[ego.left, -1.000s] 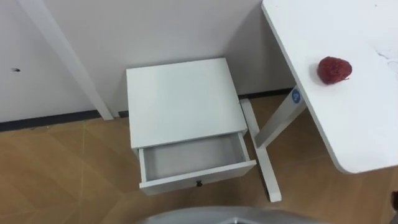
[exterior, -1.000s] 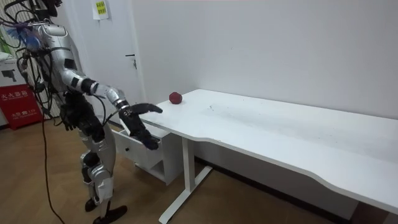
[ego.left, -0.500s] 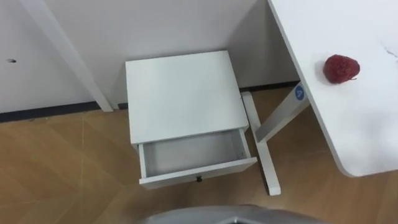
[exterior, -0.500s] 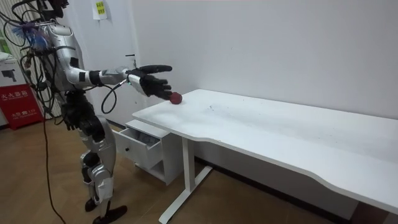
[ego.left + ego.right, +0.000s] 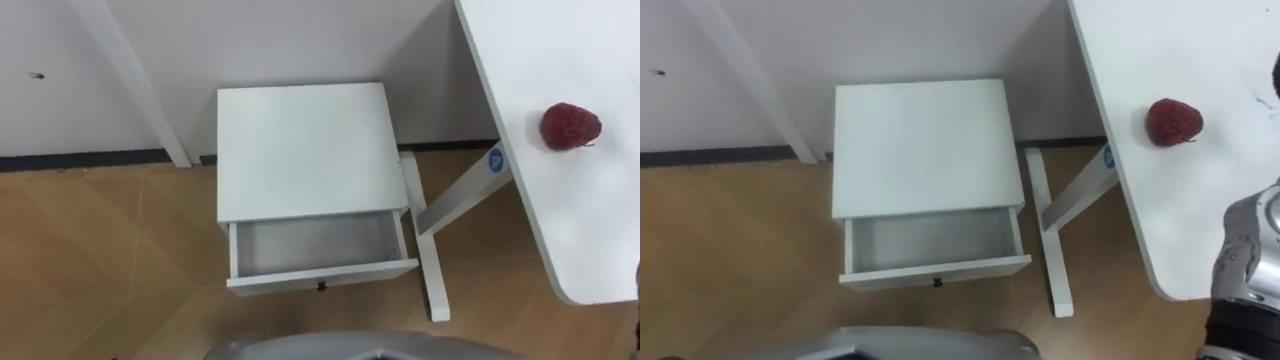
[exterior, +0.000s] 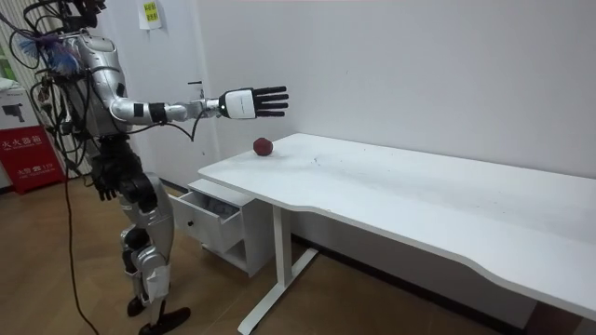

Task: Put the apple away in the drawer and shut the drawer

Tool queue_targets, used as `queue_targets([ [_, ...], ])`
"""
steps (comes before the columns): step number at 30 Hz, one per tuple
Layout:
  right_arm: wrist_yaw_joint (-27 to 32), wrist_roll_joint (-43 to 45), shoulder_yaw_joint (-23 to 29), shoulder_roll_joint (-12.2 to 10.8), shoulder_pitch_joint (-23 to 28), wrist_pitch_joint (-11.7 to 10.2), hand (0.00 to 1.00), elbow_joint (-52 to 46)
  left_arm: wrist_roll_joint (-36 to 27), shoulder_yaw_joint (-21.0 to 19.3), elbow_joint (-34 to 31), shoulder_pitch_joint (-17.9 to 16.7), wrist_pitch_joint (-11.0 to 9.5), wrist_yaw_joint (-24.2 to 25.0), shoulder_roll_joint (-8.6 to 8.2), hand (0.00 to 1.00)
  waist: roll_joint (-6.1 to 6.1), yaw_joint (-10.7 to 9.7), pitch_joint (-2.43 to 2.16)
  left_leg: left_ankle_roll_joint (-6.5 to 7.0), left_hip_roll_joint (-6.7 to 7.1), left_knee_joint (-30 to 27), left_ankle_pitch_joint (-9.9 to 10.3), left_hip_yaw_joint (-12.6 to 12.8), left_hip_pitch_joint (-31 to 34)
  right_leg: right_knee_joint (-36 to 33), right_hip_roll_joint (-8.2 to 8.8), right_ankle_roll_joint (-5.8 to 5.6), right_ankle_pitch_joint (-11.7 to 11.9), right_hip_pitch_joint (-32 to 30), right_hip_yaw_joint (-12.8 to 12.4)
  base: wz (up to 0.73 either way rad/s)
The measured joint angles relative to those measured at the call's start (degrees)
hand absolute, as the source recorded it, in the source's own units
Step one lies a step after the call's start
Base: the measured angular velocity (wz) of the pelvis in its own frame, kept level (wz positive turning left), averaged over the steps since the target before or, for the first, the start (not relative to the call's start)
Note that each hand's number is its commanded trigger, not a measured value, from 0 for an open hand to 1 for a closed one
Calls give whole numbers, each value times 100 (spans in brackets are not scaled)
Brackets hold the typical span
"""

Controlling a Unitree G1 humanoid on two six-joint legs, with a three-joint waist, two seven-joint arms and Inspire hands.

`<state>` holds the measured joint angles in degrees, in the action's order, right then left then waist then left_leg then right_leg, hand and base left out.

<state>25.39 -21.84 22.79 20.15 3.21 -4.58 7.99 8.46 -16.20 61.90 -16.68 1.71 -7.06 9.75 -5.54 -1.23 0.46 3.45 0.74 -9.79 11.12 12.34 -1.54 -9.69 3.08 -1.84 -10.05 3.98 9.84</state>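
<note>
Stood at the room view's left, upright on the wood floor (image 5: 90, 250), just before a small white cabinet (image 5: 303, 150) set against the wall. Hung the left hand (image 6: 101, 179) low beside the hip, too dark and small there to tell its state. Looked down from the head onto the cabinet's flat top and, below it, onto the drawer (image 5: 318, 243), standing well open, its pale grey floor showing and a small dark knob (image 5: 321, 287) in the middle of its front. Saw the table's white leg (image 5: 432, 250) just right of the cabinet, its foot bar lying along the floor beside the drawer. Stretched the right forearm out level below shoulder height toward the room view's right, with the right hand (image 6: 253, 102) flat, fingers straight and spread, clasping nothing. Held that hand in the air, higher in the room view than the apple (image 5: 570, 126) and not touching it. Found the apple, dark red, lying on the white table (image 5: 590, 230) near the end next to the cabinet, well apart from the drawer.
</note>
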Motion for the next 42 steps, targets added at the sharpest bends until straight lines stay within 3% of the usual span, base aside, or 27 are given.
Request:
queue_targets([
  [4,-521,224,-207,45,-16,126,0,30,1,79,-2,-2,43,-3,7,0,8,14,-9,0,0,0,0,-10,0,-5,1,0,0,24,19,4],
  [12,-1012,660,-378,96,-43,309,0,282,5,82,-14,-7,49,41,35,0,14,16,-14,0,-1,-3,0,-10,2,-5,7,-1,0,28,77,0],
  [20,-1319,1030,-462,144,-223,319,0,334,6,85,-11,-6,34,162,46,0,-38,19,-16,0,-2,-8,0,-9,-3,-4,11,0,0,37,136,0],
  [26,-1635,1137,-602,373,-379,293,0,795,4,118,-7,9,12,163,62,0,-69,52,-21,0,-2,-7,0,-9,-17,2,14,-1,0,54,142,0],
  [35,-1919,1113,-611,559,-482,274,0,1482,13,184,3,-14,-10,179,102,0,-28,181,3,0,1,-3,0,-49,-73,40,10,0,0,128,136,0],
  [42,-2048,1124,-969,586,-482,152,0,2238,11,182,129,-26,-152,162,130,0,5,312,6,-3,6,-9,1,-60,-101,101,9,0,0,193,144,0],
])
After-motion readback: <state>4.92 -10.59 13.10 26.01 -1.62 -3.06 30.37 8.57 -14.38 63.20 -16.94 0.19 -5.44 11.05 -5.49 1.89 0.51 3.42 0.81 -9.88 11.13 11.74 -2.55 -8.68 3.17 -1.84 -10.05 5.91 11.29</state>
